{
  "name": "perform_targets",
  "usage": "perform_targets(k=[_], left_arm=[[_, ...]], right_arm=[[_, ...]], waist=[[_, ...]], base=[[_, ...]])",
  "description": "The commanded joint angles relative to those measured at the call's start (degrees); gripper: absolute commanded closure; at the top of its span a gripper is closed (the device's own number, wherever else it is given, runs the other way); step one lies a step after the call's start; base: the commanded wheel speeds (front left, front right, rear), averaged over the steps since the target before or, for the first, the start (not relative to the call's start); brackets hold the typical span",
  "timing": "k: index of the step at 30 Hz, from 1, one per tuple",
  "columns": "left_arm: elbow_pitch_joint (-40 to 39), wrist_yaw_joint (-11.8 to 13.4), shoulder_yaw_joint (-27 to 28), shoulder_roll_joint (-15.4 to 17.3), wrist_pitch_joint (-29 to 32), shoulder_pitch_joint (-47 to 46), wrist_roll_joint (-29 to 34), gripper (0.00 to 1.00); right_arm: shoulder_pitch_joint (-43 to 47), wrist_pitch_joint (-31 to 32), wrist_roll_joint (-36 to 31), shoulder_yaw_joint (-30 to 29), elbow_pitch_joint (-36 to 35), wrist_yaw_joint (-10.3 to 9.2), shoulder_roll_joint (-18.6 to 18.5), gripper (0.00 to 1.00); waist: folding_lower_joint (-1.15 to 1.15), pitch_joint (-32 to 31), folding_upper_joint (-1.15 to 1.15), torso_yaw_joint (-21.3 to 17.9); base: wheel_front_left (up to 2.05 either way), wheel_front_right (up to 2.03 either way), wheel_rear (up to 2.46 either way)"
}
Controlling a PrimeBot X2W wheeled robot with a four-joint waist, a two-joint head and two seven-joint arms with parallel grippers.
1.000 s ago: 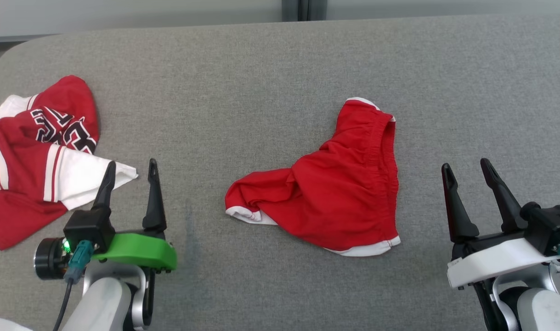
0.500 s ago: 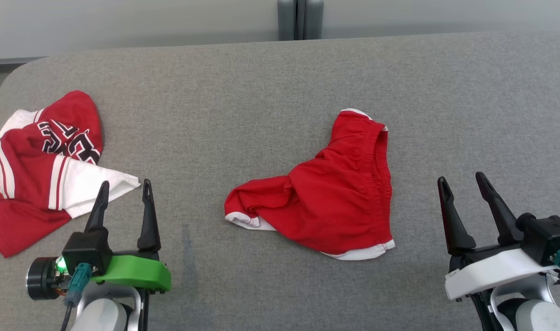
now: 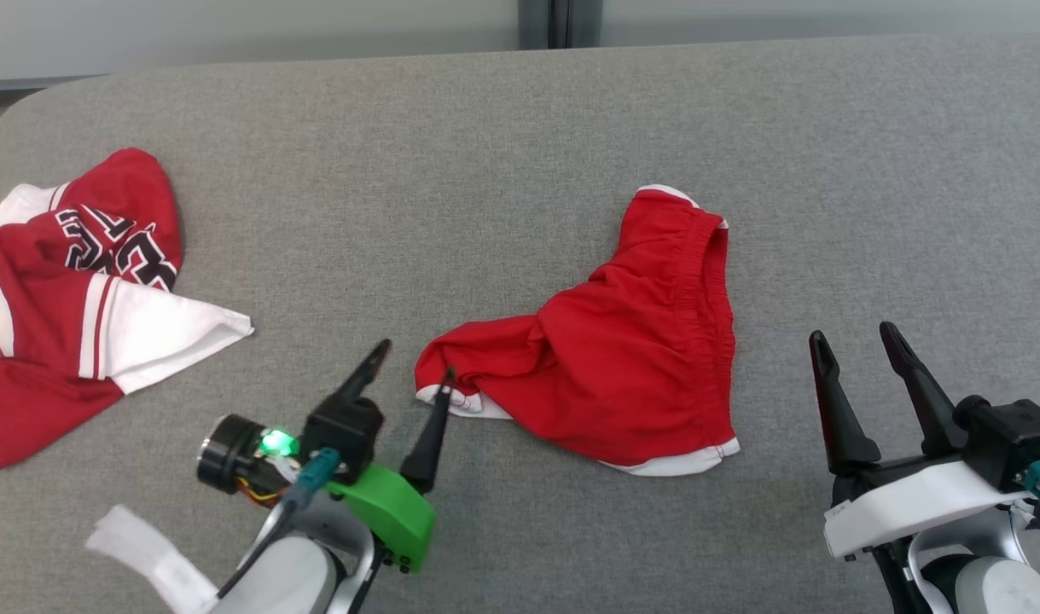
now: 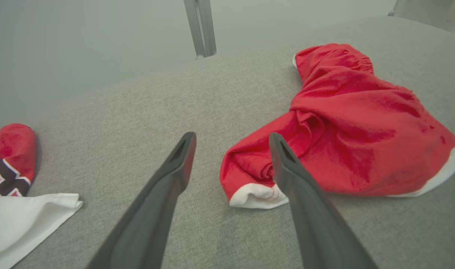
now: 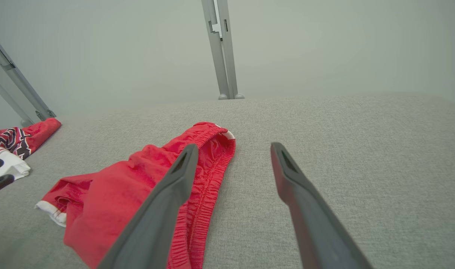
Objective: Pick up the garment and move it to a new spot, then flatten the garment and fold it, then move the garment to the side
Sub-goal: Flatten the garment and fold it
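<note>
At the far left of the grey fabric-covered table (image 3: 485, 128) lies a crumpled red and white jersey (image 3: 67, 298) with black lettering, one white corner pointing toward the middle. Just right of it, near the front edge, the left gripper (image 3: 415, 358) on its green mount is angled up and to the right, its two dark fingers spread apart with nothing between them. The finger nearer the centre has its tip at the white-trimmed leg end (image 3: 460, 401) of the red shorts (image 3: 622, 367); whether it touches the cloth cannot be told. In the left wrist view the fingers (image 4: 167, 179) straddle bare grey fabric, with the leg's white hem just beside the right-hand one and partly behind it. The shorts sit near the middle of the table, a little right of centre, bunched and unfolded: the leg end points left, the gathered elastic waistband (image 3: 711, 281) runs along their right side, and a second white hem shows along the front edge. Well apart from them to the right, the right gripper (image 3: 853, 332) on its white mount points up the table, its jaws likewise wide and holding nothing. In the right wrist view the waistband lies beside and behind its left-hand finger (image 5: 164, 201), while the other finger stands over bare grey fabric. A grey metal post (image 3: 560, 21) rises behind the table's far edge.
</note>
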Motion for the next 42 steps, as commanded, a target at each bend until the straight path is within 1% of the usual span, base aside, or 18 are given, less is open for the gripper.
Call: perform_targets(k=[1,4,6,15,16,17,20,24,26,31,36,41,42], left_arm=[[0.89,-1.02,-1.31,-0.25,1.78,-1.43,0.93,0.0],[3.33,-3.27,-4.33,-0.7,5.9,-2.72,1.26,0.0],[5.02,-4.03,-5.28,-1.03,7.63,-3.83,1.39,0.0],[11.35,-6.37,-5.88,-2.33,10.04,-6.67,-0.82,0.0],[11.68,-6.44,-5.86,-2.38,9.91,-6.87,-1.03,0.1],[11.95,-6.47,-5.65,-2.53,9.56,-6.95,-1.3,0.36],[12.16,-6.5,-5.06,-2.8,8.1,-7.28,-1.93,1.0],[11.77,-6.87,-4.7,-2.87,7.12,-7.31,-2.67,1.0],[11.21,-6.49,-4.46,-2.71,6.58,-7.24,-2.86,1.0],[9.72,-5.67,-4.0,-2.35,5.46,-6.91,-3.06,1.0],[8.7,-5.26,-3.92,-2.46,4.73,-6.55,-3.38,1.0],[7.89,-4.76,-3.72,-2.73,3.87,-6.11,-3.67,1.0],[7.65,-4.48,-3.55,-2.72,3.44,-6.1,-3.64,1.0]], right_arm=[[-0.24,0.12,0.08,0.02,0.22,0.01,0.09,0.0],[-0.76,-0.31,0.31,0.44,0.92,0.01,0.15,0.0],[-1.03,-0.53,0.52,0.52,1.4,0.01,0.18,0.0],[-1.56,-0.52,0.33,0.14,2.7,0.01,0.56,0.0],[-1.5,-0.53,0.29,0.06,2.81,0.01,0.59,0.0],[-1.46,-0.66,0.36,-0.07,3.01,0.01,0.62,0.0],[-1.3,-0.87,0.7,-0.33,3.8,0.01,0.67,0.0],[-0.29,-0.26,0.65,-0.57,5.35,0.01,0.73,0.0],[0.41,0.18,0.44,-0.11,6.77,0.01,0.29,0.0],[1.3,0.66,1.75,4.42,11.01,0.01,-0.7,0.0],[-0.7,0.23,3.56,9.38,15.26,0.01,-0.68,0.0],[-2.66,0.35,4.47,11.57,19.72,0.01,-0.7,0.0],[-3.01,0.42,4.67,11.86,20.56,0.01,-0.78,0.05]], waist=[[0.0,0.95,0.0,-0.12],[0.0,1.66,0.0,-0.58],[0.0,2.13,0.0,-0.83],[0.0,3.62,0.0,-1.57],[0.0,3.68,0.0,-1.61],[0.0,3.76,0.0,-1.64],[0.0,3.85,0.0,-1.73],[0.0,3.87,0.0,-1.48],[0.0,3.92,0.0,-1.28],[0.0,4.27,0.0,-0.26],[0.0,4.69,0.0,0.58],[0.0,4.95,0.0,1.22],[0.0,4.98,0.0,1.36]], base=[[0.0,0.0,0.0],[0.0,0.0,0.0],[0.0,0.0,0.0],[0.0,0.0,0.0],[0.0,0.0,0.0],[0.0,0.0,0.0],[0.0,0.0,0.0],[0.0,0.0,0.0],[0.0,0.0,0.0],[0.0,0.0,0.0],[0.0,0.0,0.0],[0.0,0.0,0.0],[0.0,0.0,0.0]])
